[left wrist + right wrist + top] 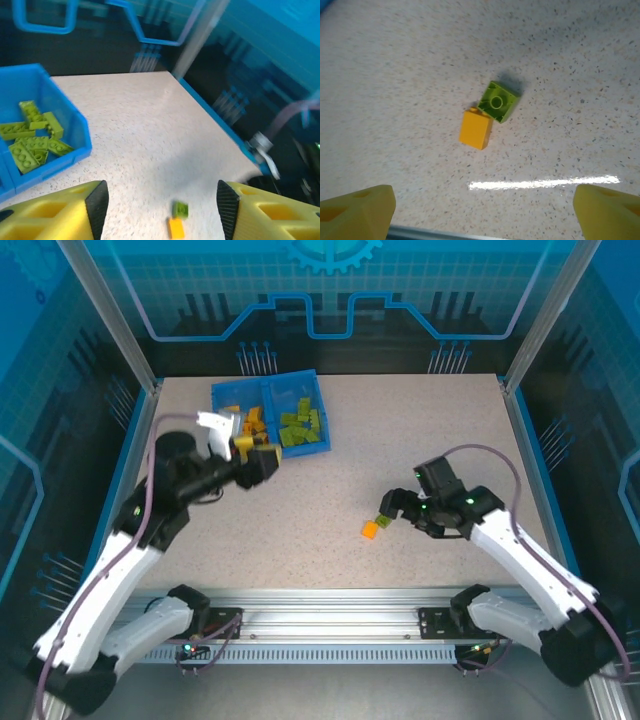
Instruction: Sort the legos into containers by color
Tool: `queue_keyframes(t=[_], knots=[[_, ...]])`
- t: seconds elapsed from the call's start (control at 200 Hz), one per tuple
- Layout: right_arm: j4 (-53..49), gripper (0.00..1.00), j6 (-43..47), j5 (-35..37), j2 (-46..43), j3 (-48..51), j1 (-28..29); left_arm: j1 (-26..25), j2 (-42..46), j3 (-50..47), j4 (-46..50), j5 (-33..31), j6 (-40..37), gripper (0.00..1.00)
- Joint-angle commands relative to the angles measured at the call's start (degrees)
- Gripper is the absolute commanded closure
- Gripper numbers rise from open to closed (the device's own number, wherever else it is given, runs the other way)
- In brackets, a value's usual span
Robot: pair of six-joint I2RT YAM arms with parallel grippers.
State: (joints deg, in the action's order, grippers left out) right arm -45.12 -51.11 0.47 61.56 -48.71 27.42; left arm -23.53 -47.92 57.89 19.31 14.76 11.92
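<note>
Yellow right tool (481,210) agape — arm angled over orange lego (476,129) | left tool (162,200) agape

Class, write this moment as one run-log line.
table: orange brick touching green brick | right gripper: open, above them | left gripper: open, empty, by tray

The tray (228,393) sits at the far left of the worktop (450,420), with its two compartments side by side. The left heap (252,422) of bricks lies in the left one and the right heap (302,427) in the right one. Two loose bricks lie well apart from it, right of centre on the bare worktop. They are the nearer brick (475,129) and, just behind it to the right, the farther brick (497,101) — touching at a corner. The left gripper (255,455) hangs at the tray's near edge. The right gripper (392,508) is just right of the loose pair.
</note>
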Motion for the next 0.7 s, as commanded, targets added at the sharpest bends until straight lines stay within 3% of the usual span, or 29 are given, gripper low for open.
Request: queue_keyframes(t=[0.0, 0.21, 0.405, 0.57, 0.695], knots=[[3.09, 0.04, -5.91, 4.99, 6.37, -1.32, 1.63, -3.94, 6.02, -5.46, 4.86, 5.98, -17.07, 0.28], [7.11, 0.07, -10.96, 3.86, 21.01, -5.0, 2.02, -5.46, 11.66, -11.9, 16.04, 12.83, -38.55, 0.01], [8.81, 0.19, -12.46, 4.19, 30.24, -8.24, 2.02, -6.58, 15.74, -20.76, 8.03, 14.4, -42.37, 0.01], [9.01, 0.39, -14.54, 4.57, 33.83, -8.56, 2.02, -6.67, 15.74, -24.4, 10.0, 14.53, -47.24, 0.01], [9.65, 0.47, -15.31, 4.91, 33.68, -7.33, 2.03, -7.1, 16.82, -26.11, 10.49, 15.29, -48.77, 0.01]])
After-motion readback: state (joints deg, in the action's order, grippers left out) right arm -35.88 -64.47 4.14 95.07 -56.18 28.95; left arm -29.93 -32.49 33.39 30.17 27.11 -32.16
